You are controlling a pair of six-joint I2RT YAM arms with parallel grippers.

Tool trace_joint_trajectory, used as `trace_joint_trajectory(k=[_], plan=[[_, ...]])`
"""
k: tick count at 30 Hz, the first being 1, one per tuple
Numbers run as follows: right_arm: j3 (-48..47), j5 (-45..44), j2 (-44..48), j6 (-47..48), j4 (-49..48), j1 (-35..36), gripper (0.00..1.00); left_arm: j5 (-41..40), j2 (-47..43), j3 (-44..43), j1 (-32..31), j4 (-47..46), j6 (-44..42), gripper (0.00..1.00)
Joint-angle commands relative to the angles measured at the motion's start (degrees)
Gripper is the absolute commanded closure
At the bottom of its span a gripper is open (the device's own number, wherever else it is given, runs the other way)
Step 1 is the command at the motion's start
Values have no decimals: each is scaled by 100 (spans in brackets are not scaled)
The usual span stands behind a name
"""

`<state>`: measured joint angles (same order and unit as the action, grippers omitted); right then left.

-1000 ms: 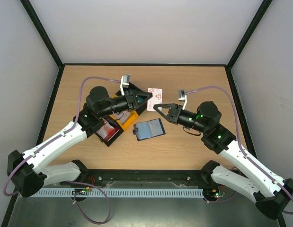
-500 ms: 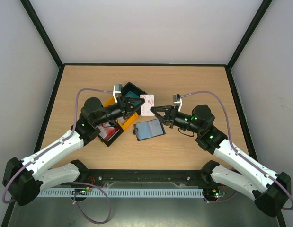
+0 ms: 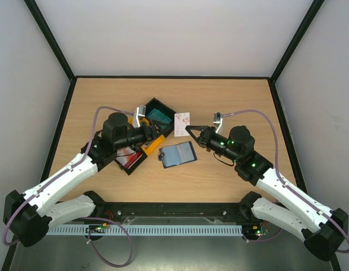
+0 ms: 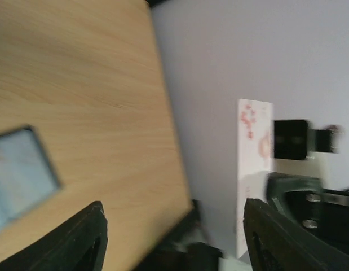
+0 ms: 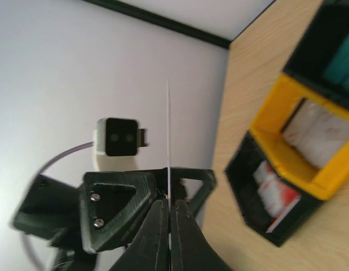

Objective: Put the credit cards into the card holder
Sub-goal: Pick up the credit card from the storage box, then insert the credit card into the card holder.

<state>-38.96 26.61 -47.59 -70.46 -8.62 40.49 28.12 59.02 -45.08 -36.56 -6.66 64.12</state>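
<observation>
Right end effector (image 3: 189,129) pinching one credit card (image 3: 181,123), left end effector (image 3: 160,131) wide, one card holder (image 3: 177,154)

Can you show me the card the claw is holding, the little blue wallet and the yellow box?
credit card (image 3: 182,123): top view, middle of its white face.
card holder (image 3: 177,154): top view, its open blue inside.
yellow tray (image 5: 273,113): right wrist view, its left wall.

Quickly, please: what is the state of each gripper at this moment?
Left gripper: open, holding nothing.
Right gripper: closed on a credit card.
</observation>
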Motion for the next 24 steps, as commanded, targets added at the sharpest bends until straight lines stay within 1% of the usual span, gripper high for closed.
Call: trace_joint_trajectory(k=[1, 3, 5, 7, 8, 10, 14, 17, 21, 24], plan=[[151, -974, 150, 926, 1067, -22, 98, -1628, -79, -297, -41, 2316, -1755, 32], [200, -1112, 45, 1323, 1316, -15, 98, -1670, 16, -68, -64, 2279, -1930, 32], [248, -1174, -139, 1536, 1476, -22, 98, -1499, 194, 198, -142, 1913, -1953, 35], [305, -1093, -412, 1725, 1417, -25, 98, -1428, 457, 338, -276, 1514, -1886, 41], [317, -1040, -555, 1824, 1378, -36, 98, -1452, 663, 356, -355, 1329, -1850, 45], [313, -925, -900, 2043, 1283, -95, 98, -1562, 1047, 316, -532, 1027, -1831, 50], [303, -900, -1787, 2249, 1146, -181, 98, -2167, 1967, -99, -886, 1132, -1740, 56], [347, -688, -2364, 2357, 982, -182, 98, -2471, 2582, -267, -1008, 1178, -1531, 60], [660, -670, -2396, 2440, 579, -186, 98, -2610, 3110, -312, -1062, 1088, -1325, 62], [807, -639, -2450, 2534, 433, -190, 98, -2809, 3398, -432, -1069, 1394, -1174, 62]])
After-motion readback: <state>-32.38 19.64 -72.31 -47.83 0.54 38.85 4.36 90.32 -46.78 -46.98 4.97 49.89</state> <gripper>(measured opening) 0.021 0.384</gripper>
